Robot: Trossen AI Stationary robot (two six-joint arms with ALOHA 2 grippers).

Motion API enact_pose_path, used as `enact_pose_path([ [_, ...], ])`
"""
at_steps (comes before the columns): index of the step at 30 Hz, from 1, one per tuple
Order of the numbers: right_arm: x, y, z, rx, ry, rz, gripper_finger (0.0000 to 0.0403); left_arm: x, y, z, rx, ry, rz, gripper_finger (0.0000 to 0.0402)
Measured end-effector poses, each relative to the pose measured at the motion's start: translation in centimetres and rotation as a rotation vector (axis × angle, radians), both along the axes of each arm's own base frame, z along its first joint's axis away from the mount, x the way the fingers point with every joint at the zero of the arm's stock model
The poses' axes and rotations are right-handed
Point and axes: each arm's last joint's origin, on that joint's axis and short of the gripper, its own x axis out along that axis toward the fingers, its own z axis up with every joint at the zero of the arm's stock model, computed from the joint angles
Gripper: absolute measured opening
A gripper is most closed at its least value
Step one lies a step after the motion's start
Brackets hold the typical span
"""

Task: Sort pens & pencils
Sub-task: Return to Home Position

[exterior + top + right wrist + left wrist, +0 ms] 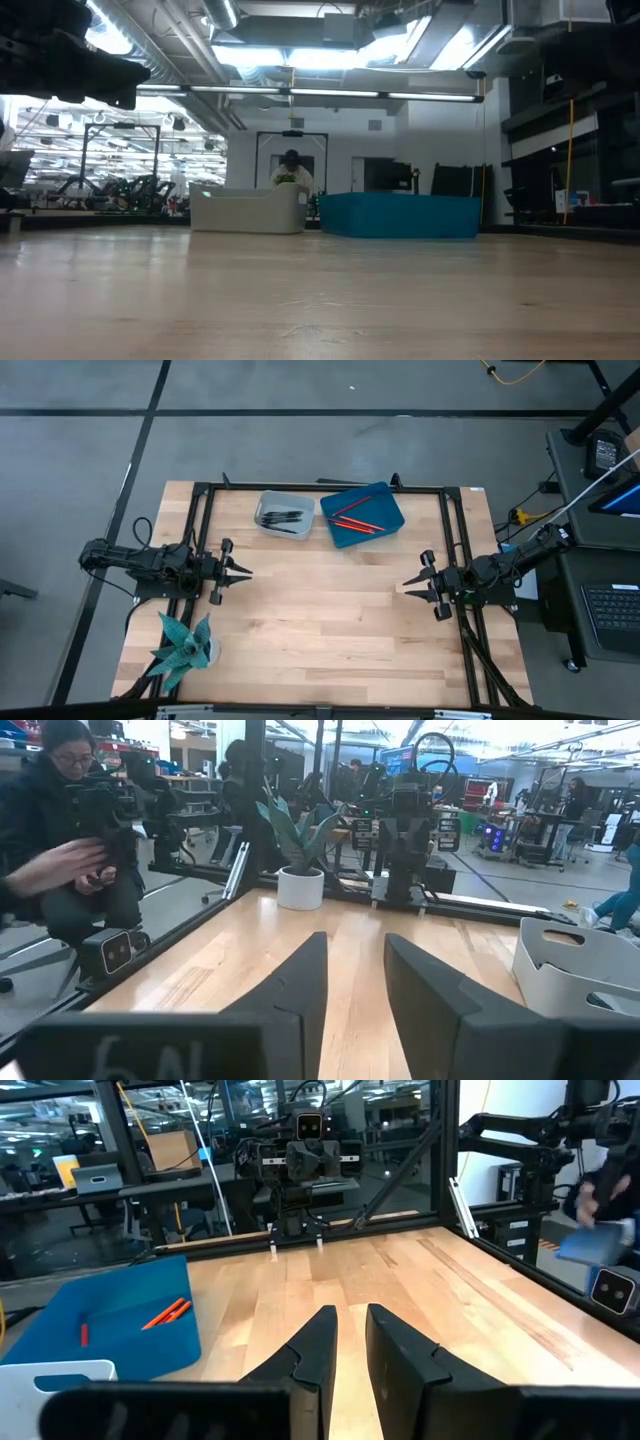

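Sorting looks finished: pens in gray bin, pencils in blue bin, upper centre. Left pincer and right pincer empty, fingers apart, at bench sides.

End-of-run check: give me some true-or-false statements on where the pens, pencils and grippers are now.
1. The pens lie in the gray bin. True.
2. The pencils share the gray bin with the pens. False: they lie in the blue bin.
3. The left gripper holds a pen. False: it is open and empty, as is the right gripper.
4. In the high view, the gray bin stands left of the blue bin. True.
5. The plant stands on the right gripper's side. False: it stands on the left gripper's side.
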Motion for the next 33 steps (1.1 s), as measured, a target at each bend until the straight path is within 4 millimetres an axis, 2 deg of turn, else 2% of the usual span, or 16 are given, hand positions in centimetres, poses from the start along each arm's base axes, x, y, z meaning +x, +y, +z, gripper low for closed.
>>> enact_pose_path([
  [2,0.0,0.0,-0.01,0.007,0.001,0.0,0.0103,0.0,0.0,0.0,0.0,0.0,0.0,0.0051],
  [9,0.0,0.0,0.01,0.199,0.037,0.017,0.0103,0.0,0.0,0.0,0.0,0.0,0.0,0.0051],
  [33,0.0,0.0,0.01,0.204,0.038,0.016,0.0103,-0.01,0.0,0.04,0.001,-0.001,0.0,0.0051],
])
